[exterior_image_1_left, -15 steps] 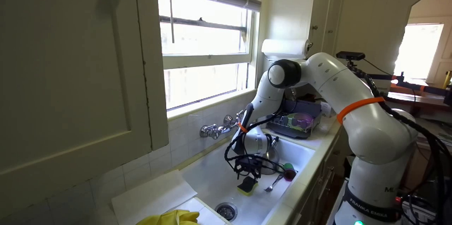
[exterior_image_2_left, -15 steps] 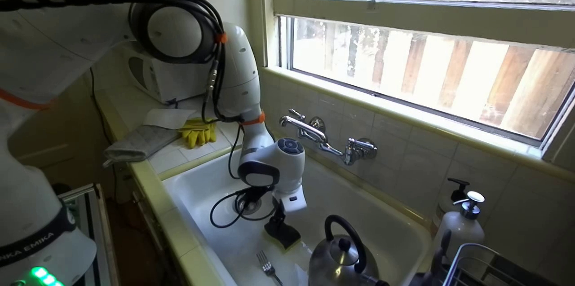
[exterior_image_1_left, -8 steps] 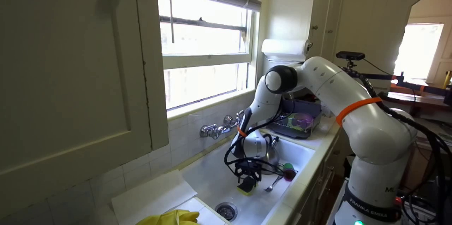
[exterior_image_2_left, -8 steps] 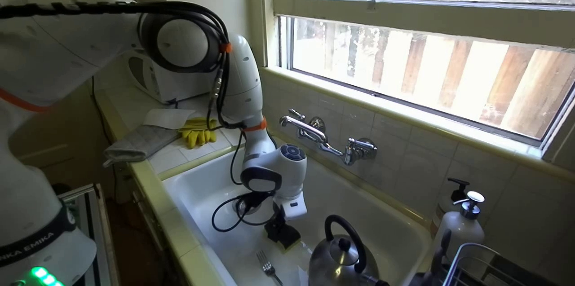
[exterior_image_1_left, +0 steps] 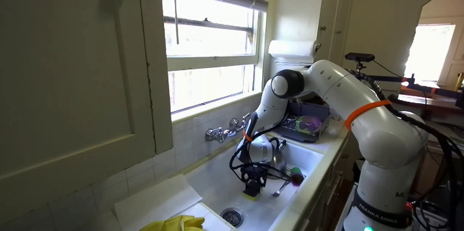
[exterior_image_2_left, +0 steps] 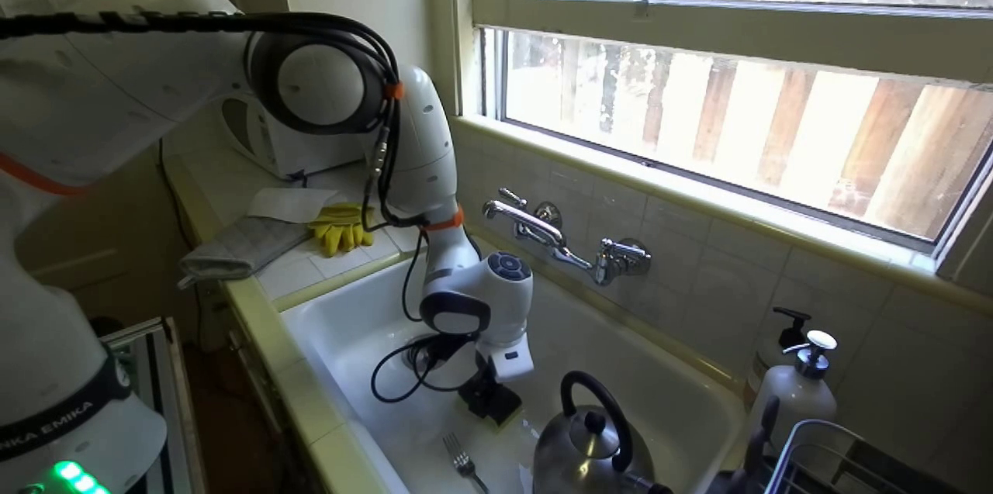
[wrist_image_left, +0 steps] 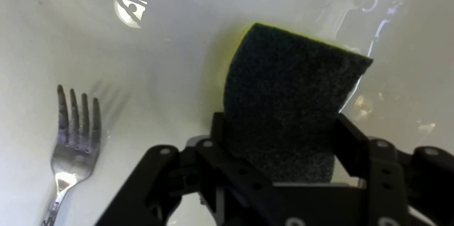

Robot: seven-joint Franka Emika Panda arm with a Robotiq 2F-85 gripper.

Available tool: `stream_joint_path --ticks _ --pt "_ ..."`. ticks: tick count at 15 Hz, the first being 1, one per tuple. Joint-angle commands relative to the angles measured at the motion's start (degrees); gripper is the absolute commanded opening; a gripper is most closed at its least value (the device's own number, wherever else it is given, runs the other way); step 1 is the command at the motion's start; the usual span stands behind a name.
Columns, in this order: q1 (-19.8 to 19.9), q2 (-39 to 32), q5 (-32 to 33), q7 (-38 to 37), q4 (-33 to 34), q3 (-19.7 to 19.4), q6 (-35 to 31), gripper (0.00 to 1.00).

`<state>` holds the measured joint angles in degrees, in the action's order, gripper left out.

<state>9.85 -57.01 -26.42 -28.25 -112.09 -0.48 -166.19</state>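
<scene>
A sponge with a dark scrub top and yellow underside lies on the floor of the white sink. My gripper points down around it in the wrist view. Its two fingers are at the sponge's opposite sides, still wide open but closing in on them. In an exterior view the gripper covers most of the sponge, and a yellow strip shows below. The gripper also shows low in the sink in an exterior view. A metal fork lies beside the sponge, apart from the gripper.
A steel kettle stands in the sink near the gripper. A dark red and green cup lies by the fork's handle. The wall faucet juts over the sink. The drain, soap bottle and dish rack surround.
The arm has come down, and the gripper is lower over the sponge, hiding more of it. The sponge, fork and kettle stay in about the same places.
</scene>
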Motion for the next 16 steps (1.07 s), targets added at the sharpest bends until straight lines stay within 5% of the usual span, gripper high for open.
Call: stream_joint_path --ticks 1,2,4,8,12,14,16 --pt "-1.06 -1.21 -0.91 -0.58 1.72 -0.9 1.67 0.46" --pt "-1.25 -1.21 -0.9 -0.74 1.71 -1.08 1.63 0.39" --pt "-1.43 -1.07 -0.95 -0.96 1.76 -1.3 1.57 0.8" --pt "-1.32 -0.05 -1.08 -0.74 1.14 -1.07 1.24 1.0" --pt "-1.12 0.25 -1.1 -0.43 1.31 -0.75 1.16 1.0" --pt "-1.43 0.03 -0.86 -0.55 1.6 -1.02 1.65 0.82" --pt "-1.67 -0.15 -0.69 -0.68 1.7 -1.24 2.23 0.87"
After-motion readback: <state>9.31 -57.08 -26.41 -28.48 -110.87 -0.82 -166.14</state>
